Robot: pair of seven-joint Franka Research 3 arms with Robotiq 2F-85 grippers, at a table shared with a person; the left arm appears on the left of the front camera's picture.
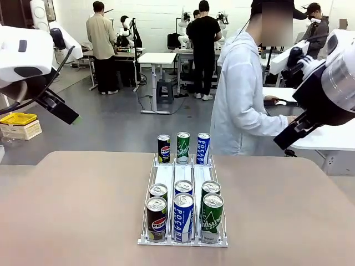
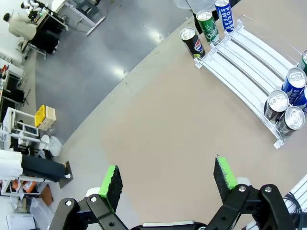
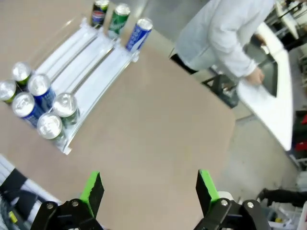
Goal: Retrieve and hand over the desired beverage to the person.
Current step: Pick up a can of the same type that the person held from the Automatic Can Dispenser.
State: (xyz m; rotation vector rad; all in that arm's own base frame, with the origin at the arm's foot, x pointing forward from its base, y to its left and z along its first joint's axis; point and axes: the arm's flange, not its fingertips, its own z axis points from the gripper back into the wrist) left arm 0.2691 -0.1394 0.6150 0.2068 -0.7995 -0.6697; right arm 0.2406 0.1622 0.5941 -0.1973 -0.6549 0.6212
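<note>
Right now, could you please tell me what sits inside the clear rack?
The rack holds nine upright cans: three far, six near. Front cans mostly hide the second row's labels.

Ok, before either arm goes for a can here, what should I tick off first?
1. Left gripper open and holding nothing: ok.
2. Right gripper open and holding nothing: ok.
3. Cans standing upright in the rack: ok.
4. Person facing the rack, ready to receive: not ok; turned to a side table, a hand on it.
5. Which beverage is wanted: cannot tell.
</note>
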